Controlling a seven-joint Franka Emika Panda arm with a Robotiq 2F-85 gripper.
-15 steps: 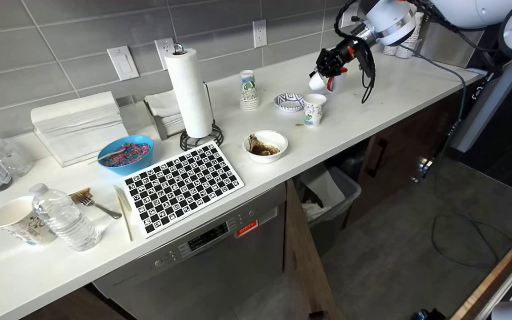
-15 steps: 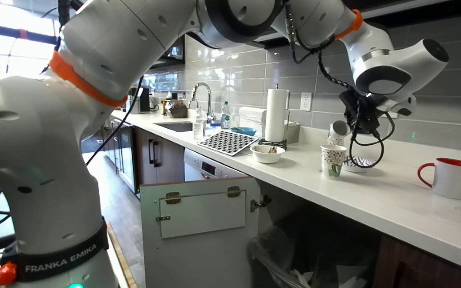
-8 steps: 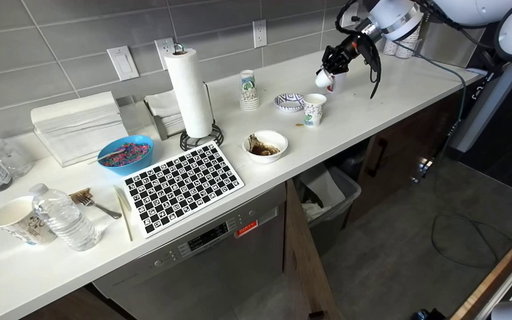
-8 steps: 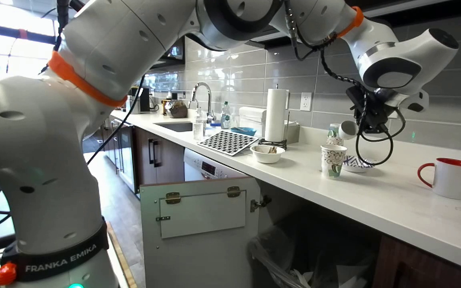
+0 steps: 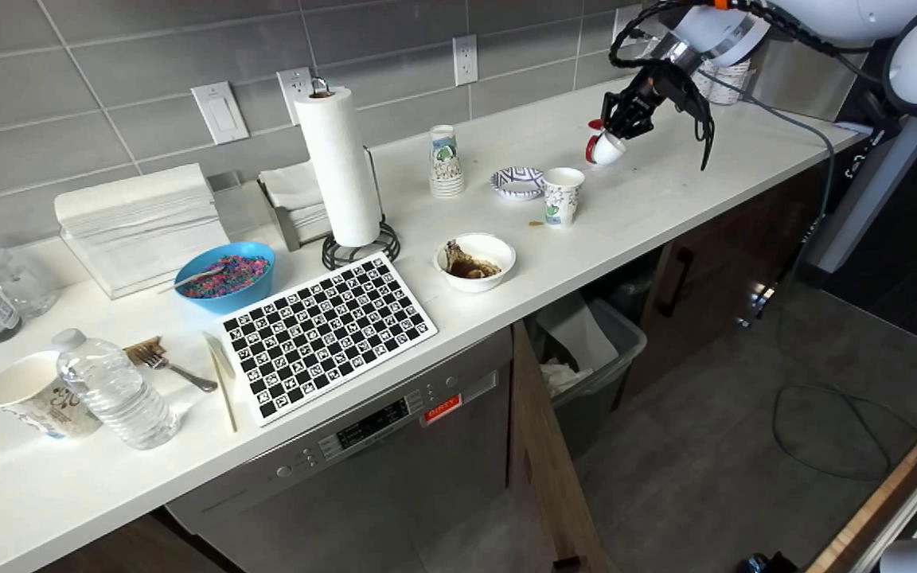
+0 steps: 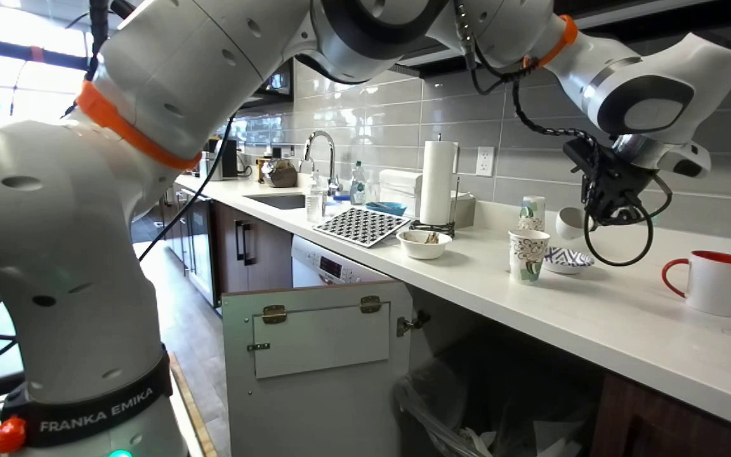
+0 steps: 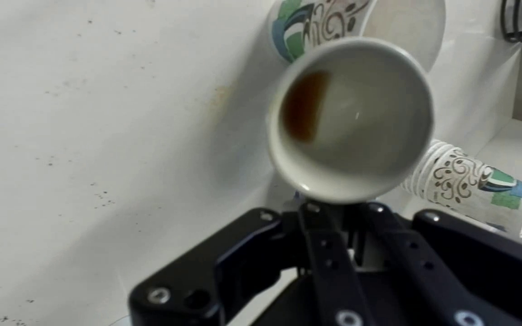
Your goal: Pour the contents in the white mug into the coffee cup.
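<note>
Arm: has swung along the counter, likely done with the pour; base band reads FRANKA EMIKA.
Dishwasher: red label says DIRTY.
Claw: narrow, holding the white mug.
Red-handled mug: upright, probably not the coffee cup.
White mug: tilted midair, nearer that one than a second ago.
Brown liquid: inside, apparently left after the pour.

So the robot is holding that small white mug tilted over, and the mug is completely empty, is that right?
Not empty: the wrist view shows brown liquid inside the small white mug, which the gripper does hold tilted.
</note>
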